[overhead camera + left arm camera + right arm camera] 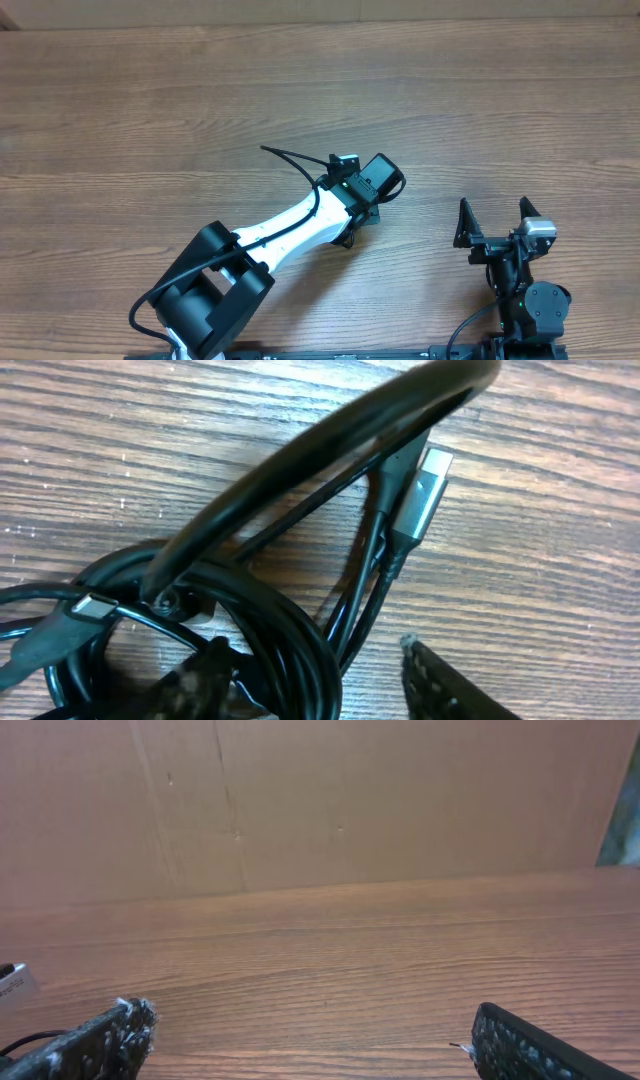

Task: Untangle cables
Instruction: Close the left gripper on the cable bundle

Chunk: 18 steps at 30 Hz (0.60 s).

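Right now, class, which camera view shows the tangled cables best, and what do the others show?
The left wrist view: the cables fill it, looped together on the table, with two silver plugs visible. Overhead, the left arm hides nearly all of them. The right wrist view shows none clearly.

I see soft, even light with faint shadows. Just above the left pincer [315, 695] the nearest cables [300, 470] blur and glint; beyond them the table [120, 440] grain is sharp.
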Available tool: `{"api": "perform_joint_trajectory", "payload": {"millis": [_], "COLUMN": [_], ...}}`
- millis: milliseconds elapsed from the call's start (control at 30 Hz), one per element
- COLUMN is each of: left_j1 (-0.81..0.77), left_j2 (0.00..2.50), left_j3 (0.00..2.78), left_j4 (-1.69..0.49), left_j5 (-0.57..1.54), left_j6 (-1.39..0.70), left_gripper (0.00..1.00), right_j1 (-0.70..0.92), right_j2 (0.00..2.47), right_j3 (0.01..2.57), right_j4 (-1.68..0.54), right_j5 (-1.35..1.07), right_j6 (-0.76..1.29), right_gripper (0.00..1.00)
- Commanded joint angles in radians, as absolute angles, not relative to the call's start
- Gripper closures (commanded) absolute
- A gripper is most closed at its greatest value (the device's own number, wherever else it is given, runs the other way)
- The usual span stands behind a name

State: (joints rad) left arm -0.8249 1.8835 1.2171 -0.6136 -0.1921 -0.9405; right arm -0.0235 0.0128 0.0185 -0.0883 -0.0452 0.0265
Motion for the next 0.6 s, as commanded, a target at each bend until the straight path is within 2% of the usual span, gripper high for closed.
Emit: {"api": "perform_joint_trajectory", "payload": {"millis": [0,200,267,400,567], "left_j1": [-0.831,-0.832,-0.832,-0.832,-0.832], "left_j2": [1.898,1.906,1.908,1.909,1.909], "left_j3": [1.206,1.206,1.206,1.206,1.206], "left_j4": [-0.617,-0.621,-0.620,-0.626,-0.628], "left_j5": [-0.228,-0.230,-0.230,-0.236,-0.236], "left_j6": [-0.942,-0.942,-0.942,-0.942,-0.942], "left_gripper": [0.44,0.60,0.60,0.51,0.48], "right_j1": [-0.017,-0.017,-0.017,-0.017,-0.017], "right_j2": [0.003,0.003,0.003,0.003,0.003], "right_j3": [0.008,0.008,0.008,0.008,0.008], "right_j4": [-0.081,-0.081,-0.081,-0.081,-0.081], "right_j5": [-0.046,-0.046,-0.046,-0.046,-0.046], "right_j6": [0.025,0.025,0.025,0.025,0.025], "right_gripper": [0.00,0.00,0.00,0.00,0.00]}}
